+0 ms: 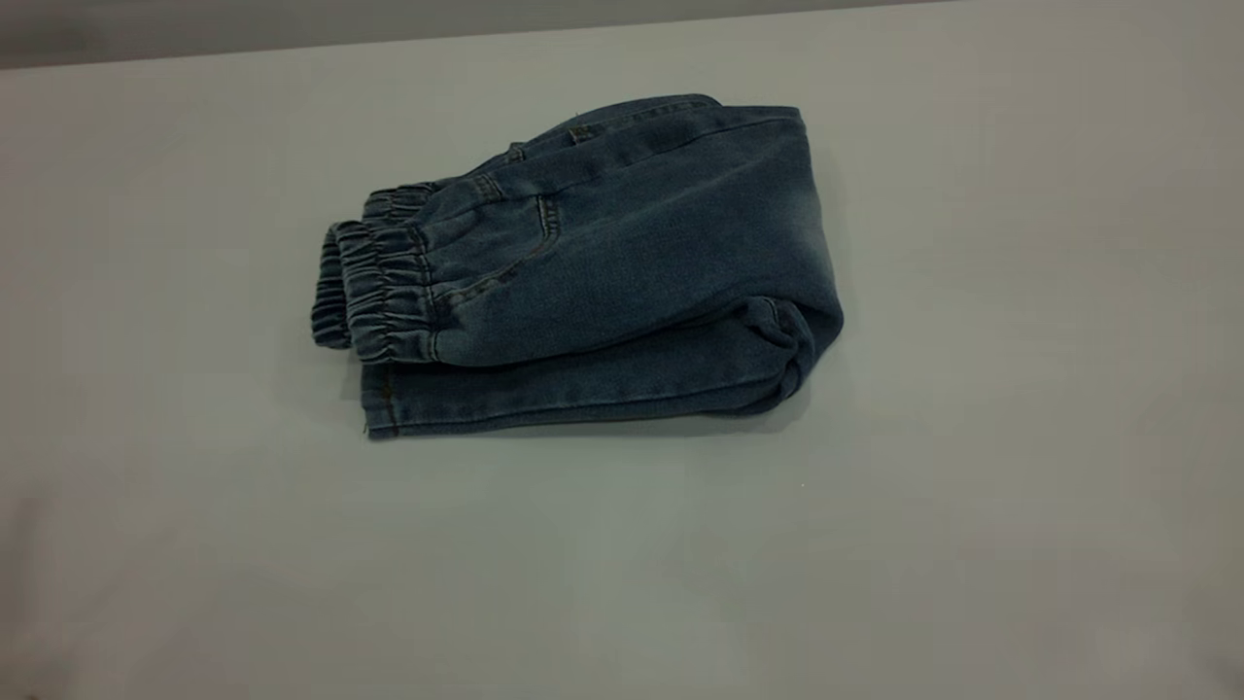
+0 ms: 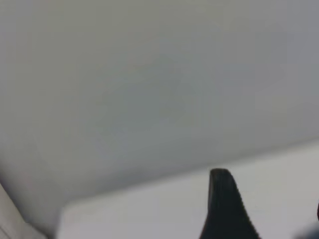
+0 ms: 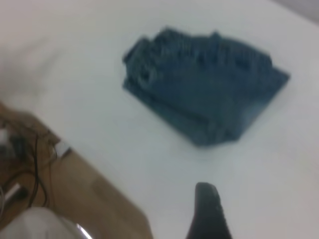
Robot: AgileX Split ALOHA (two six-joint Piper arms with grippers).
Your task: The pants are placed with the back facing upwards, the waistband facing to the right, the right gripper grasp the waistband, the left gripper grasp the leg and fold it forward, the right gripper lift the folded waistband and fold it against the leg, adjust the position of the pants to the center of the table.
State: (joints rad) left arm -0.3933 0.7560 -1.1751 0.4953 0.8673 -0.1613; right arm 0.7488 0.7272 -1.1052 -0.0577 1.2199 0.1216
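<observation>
The blue denim pants [image 1: 603, 253] lie folded into a compact bundle on the white table [image 1: 972, 437], a little left of the middle in the exterior view. Their elastic waistband [image 1: 374, 282] points left and rests on top of the leg layer [image 1: 583, 389]. Neither arm shows in the exterior view. In the right wrist view the pants [image 3: 204, 89] lie well away from my right gripper [image 3: 264, 204], whose one visible finger [image 3: 207, 209] hangs over bare table. My left gripper [image 2: 271, 204] shows a dark finger [image 2: 224, 209] over the table, with no cloth near it. Both are open and hold nothing.
The right wrist view shows the table's edge, with a wooden floor [image 3: 99, 194], cables [image 3: 30, 149] and a pale rounded object [image 3: 40, 224] beyond it. In the left wrist view the table's edge [image 2: 149, 186] meets a plain grey background.
</observation>
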